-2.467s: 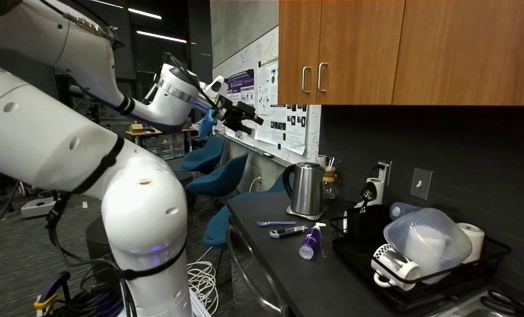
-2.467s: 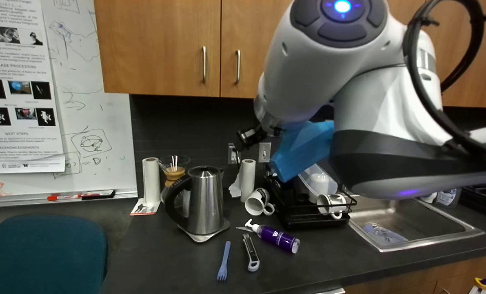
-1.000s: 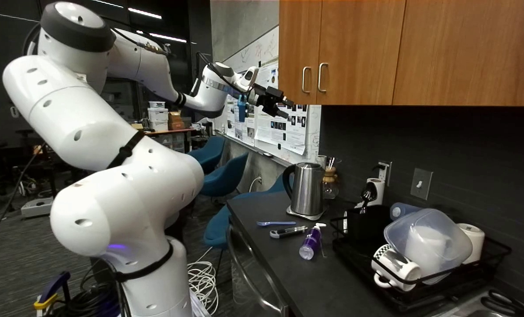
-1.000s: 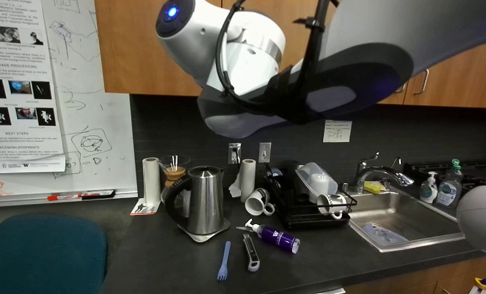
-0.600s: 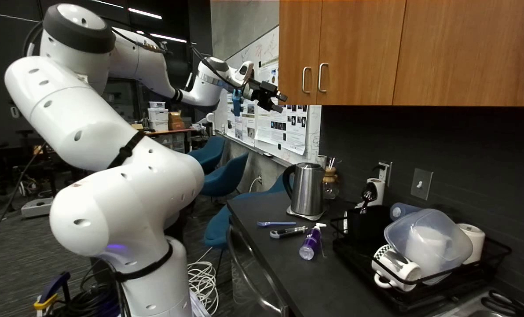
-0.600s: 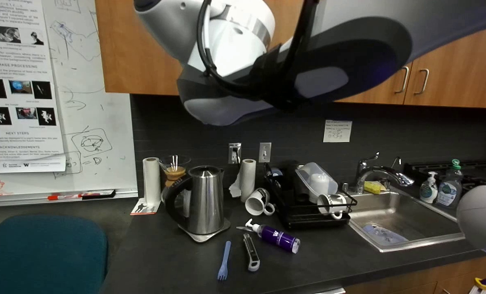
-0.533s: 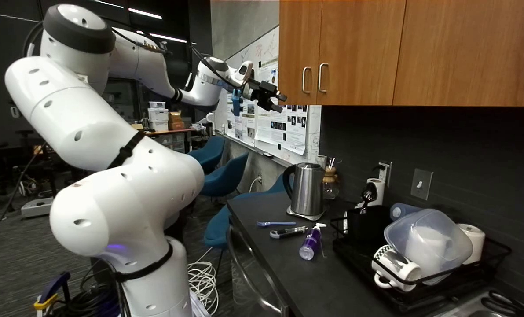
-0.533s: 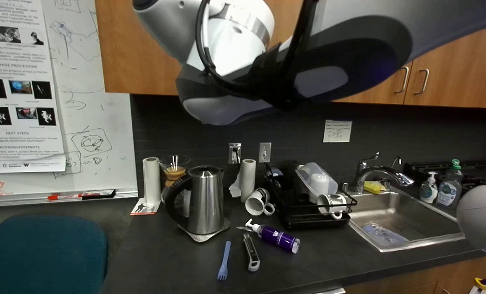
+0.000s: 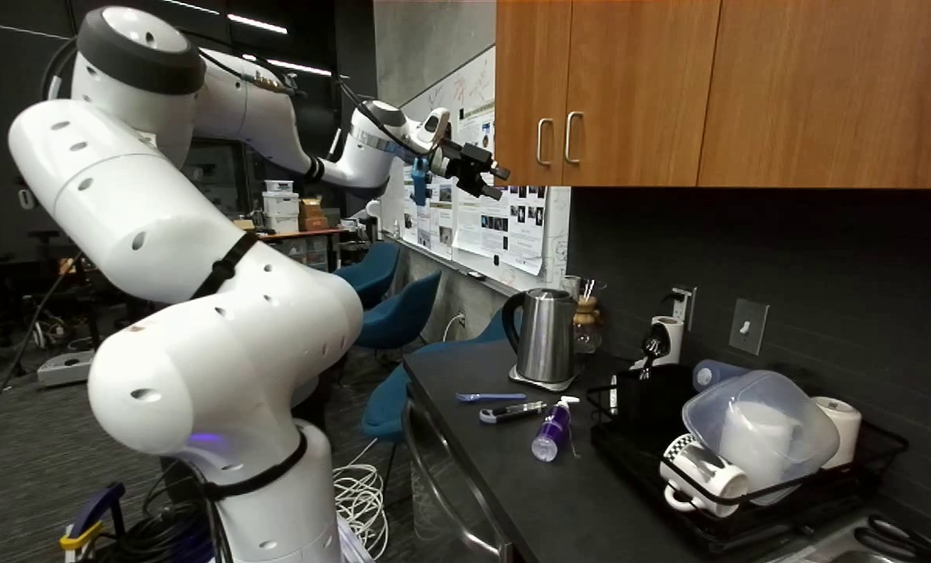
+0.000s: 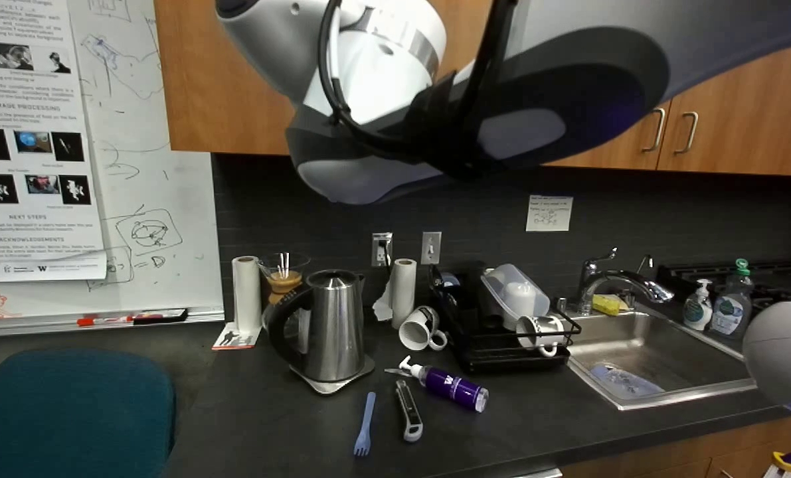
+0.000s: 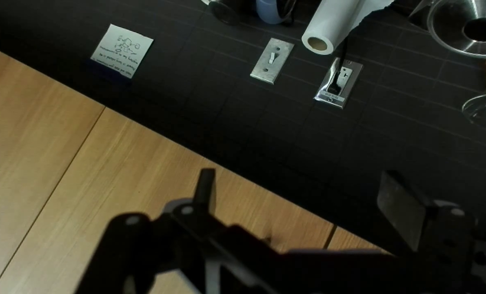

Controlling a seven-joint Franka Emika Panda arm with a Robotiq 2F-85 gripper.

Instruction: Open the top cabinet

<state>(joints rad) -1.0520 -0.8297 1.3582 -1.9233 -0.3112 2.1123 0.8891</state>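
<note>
Hovering abt level w/ the bottom edge of the closed top cabinet (image 9: 637, 86), your hand (image 9: 496, 181) is spread wide, nothing in it. Cabinet's fwd & above, vertical handles (image 9: 567, 138) incl, so you prob gotta rise b4 reaching.

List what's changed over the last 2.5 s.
In an exterior view, the pincer moved right and up, toward the top cabinet, then eased slightly back left; nothing visibly gripped or released. Unchanged: top cabinet shut; kettle, blue fork and purple bottle in place.
</note>
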